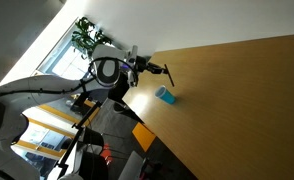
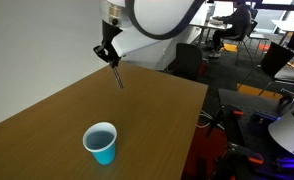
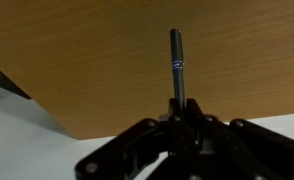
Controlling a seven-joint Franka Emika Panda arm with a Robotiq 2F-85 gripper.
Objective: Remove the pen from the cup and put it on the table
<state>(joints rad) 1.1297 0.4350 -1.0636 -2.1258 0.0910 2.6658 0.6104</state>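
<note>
The pen (image 3: 177,62) is out of the cup and up in the air, a thin dark stick with a small bright band partway along it. It looks light and rigid to me, the sort of thing that won't bend but may well roll once let go. Its smooth round barrel seems slippery, so a hold near one end, as here, leaves the long free part to swing if the squeeze is weak; nearer the middle would be steadier, I'd guess. The fingers (image 3: 165,125) are clamped on one end of it, and the rest sticks out beyond their tips, slanting down towards the table (image 2: 47,110) without touching it. The cup (image 2: 101,143), light blue and upright with nothing showing in it, stands well apart from the fingers, out beyond the fingertips in both exterior views. Laying the pen flat on the wood just under the fingertips looks the gentlest way down.
</note>
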